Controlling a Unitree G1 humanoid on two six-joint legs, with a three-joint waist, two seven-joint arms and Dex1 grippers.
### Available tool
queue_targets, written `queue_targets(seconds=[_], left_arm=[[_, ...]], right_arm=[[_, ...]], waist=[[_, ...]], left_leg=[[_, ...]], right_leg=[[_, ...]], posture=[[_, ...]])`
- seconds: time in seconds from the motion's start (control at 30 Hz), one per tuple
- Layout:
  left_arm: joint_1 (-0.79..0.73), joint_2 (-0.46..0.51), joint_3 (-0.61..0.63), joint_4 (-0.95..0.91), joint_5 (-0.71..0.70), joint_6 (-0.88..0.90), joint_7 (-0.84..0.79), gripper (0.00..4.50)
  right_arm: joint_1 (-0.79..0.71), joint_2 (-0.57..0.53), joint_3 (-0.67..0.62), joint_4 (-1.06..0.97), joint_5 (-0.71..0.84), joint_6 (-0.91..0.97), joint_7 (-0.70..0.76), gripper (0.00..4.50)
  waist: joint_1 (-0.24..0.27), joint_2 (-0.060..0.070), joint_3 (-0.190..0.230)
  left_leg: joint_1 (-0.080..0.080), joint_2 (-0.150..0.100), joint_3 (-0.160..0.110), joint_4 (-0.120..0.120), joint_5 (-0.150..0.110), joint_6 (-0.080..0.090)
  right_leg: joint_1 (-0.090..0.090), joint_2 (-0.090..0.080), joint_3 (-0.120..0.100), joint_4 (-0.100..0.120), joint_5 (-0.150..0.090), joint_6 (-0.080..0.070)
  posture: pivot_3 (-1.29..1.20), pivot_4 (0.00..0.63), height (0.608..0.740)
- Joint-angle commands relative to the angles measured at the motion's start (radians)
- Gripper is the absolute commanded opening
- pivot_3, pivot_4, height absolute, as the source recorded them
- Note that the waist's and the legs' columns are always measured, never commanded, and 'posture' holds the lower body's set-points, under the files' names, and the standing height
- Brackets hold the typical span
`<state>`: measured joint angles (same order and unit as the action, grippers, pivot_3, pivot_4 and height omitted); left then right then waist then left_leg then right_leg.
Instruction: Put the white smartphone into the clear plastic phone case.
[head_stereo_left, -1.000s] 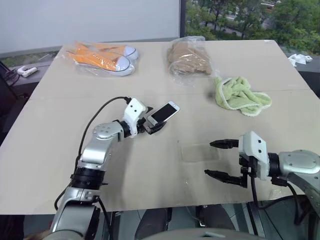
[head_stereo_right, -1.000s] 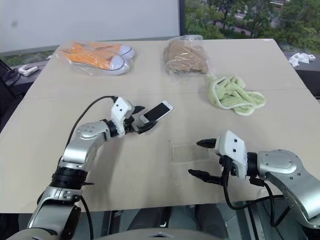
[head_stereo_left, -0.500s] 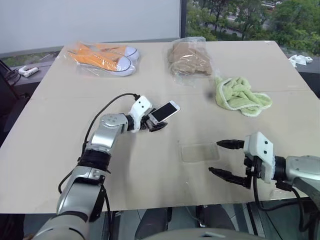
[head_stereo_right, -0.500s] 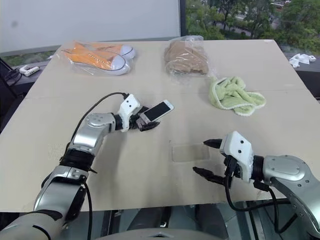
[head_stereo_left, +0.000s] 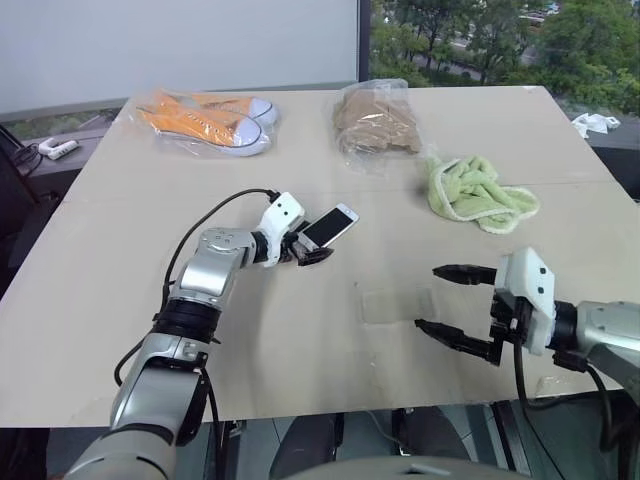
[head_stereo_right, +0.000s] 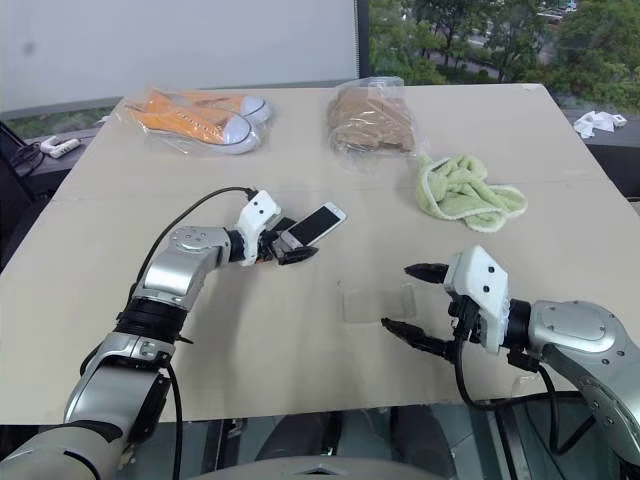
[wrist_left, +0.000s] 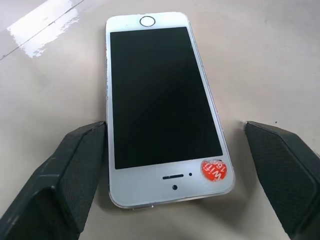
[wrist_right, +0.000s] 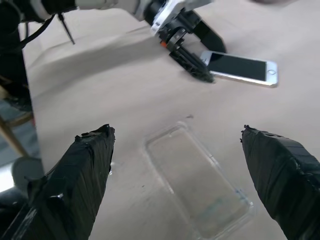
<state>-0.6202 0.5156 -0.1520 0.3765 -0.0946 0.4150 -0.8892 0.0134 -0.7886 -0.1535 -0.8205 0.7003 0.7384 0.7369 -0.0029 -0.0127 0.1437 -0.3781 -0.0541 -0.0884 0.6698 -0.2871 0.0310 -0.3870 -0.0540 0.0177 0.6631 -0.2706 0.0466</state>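
Observation:
The white smartphone (head_stereo_left: 328, 226) lies screen up on the tan table (head_stereo_left: 120, 290), left of centre. My left gripper (wrist_left: 172, 130) is open around its lower end. One finger (wrist_left: 75, 165) touches the phone's edge, and the other finger (wrist_left: 280, 170) stands a little off it. The clear plastic phone case (head_stereo_left: 395, 303) lies flat nearer the front edge, empty. My right gripper (head_stereo_left: 428, 297) hovers open at the case's right end, with nothing between its fingers. The right wrist view looks down on the case (wrist_right: 197, 187), with the phone (wrist_right: 240, 66) beyond it.
At the back of the table lie orange sneakers in a clear bag (head_stereo_left: 205, 117) and a brown item in a crinkly clear bag (head_stereo_left: 378, 115). A green towel (head_stereo_left: 480, 192) is bunched at the right. The table's front edge (head_stereo_left: 330, 408) runs close below the right gripper.
My left arm drew its elbow in and the wrist turned, while the phone stayed in place. The right gripper rose slightly beside the case.

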Motion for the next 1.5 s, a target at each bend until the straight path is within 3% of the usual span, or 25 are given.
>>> queue_targets(seconds=[0.03, 0.63, 0.8, 0.93, 1.1, 1.27, 1.5], left_arm=[[0.052, 0.003, -0.039, 0.048, 0.028, 0.051, -0.012, 2.88], [0.049, 0.029, 0.030, -0.003, -0.007, -0.048, -0.030, 2.86], [0.080, 0.032, 0.064, -0.198, -0.143, -0.036, -0.156, 2.86], [0.146, 0.042, 0.043, -0.407, -0.237, 0.053, -0.222, 2.86], [0.183, 0.009, -0.048, -0.572, -0.259, 0.120, -0.210, 2.86], [0.205, -0.028, -0.158, -0.597, -0.177, 0.077, -0.161, 2.86], [0.197, -0.072, -0.214, -0.555, -0.103, 0.024, -0.088, 2.86]], right_arm=[[-0.021, 0.010, -0.037, -0.010, 0.040, 0.007, -0.038, 4.50], [-0.078, -0.012, -0.054, 0.048, 0.036, 0.067, -0.127, 4.50], [-0.051, -0.014, -0.094, 0.039, 0.056, 0.069, -0.123, 4.50], [0.047, -0.018, -0.194, 0.017, 0.110, 0.048, -0.064, 4.50], [0.204, -0.022, -0.294, -0.003, 0.139, -0.020, 0.053, 4.50], [0.307, -0.020, -0.372, 0.013, 0.103, -0.099, 0.124, 4.50], [0.418, -0.031, -0.388, 0.032, 0.028, -0.186, 0.208, 4.50]], waist=[[-0.002, 0.000, 0.000], [-0.010, 0.001, -0.001], [-0.009, 0.001, 0.000], [0.003, 0.001, 0.000], [0.017, 0.001, 0.000], [0.016, 0.001, 0.000], [0.015, 0.001, 0.001]], left_leg=[[0.000, 0.000, 0.000, 0.000, 0.000, -0.001], [-0.001, 0.000, 0.000, -0.001, 0.000, 0.000], [-0.005, 0.000, 0.000, -0.001, 0.001, -0.001], [-0.014, 0.000, -0.002, 0.000, 0.001, -0.001], [-0.014, 0.000, -0.001, 0.000, 0.001, -0.001], [-0.009, 0.000, -0.001, 0.001, -0.001, 0.002], [-0.005, 0.000, 0.001, 0.000, -0.001, 0.001]], right_leg=[[0.000, 0.000, 0.000, 0.000, 0.000, 0.000], [-0.001, 0.000, 0.001, -0.001, 0.000, 0.000], [-0.005, -0.001, 0.001, -0.001, 0.000, 0.000], [-0.011, -0.001, -0.001, -0.002, 0.000, 0.000], [-0.011, -0.001, -0.001, -0.002, 0.000, 0.000], [-0.007, 0.000, 0.000, -0.001, 0.000, 0.000], [-0.004, 0.000, 0.001, -0.001, 0.000, 0.000]], posture=[[0.00, 0.150, 0.740], [0.00, 0.150, 0.740], [0.00, 0.150, 0.740], [0.00, 0.150, 0.740], [0.00, 0.150, 0.740], [0.00, 0.150, 0.740], [0.00, 0.150, 0.740]])
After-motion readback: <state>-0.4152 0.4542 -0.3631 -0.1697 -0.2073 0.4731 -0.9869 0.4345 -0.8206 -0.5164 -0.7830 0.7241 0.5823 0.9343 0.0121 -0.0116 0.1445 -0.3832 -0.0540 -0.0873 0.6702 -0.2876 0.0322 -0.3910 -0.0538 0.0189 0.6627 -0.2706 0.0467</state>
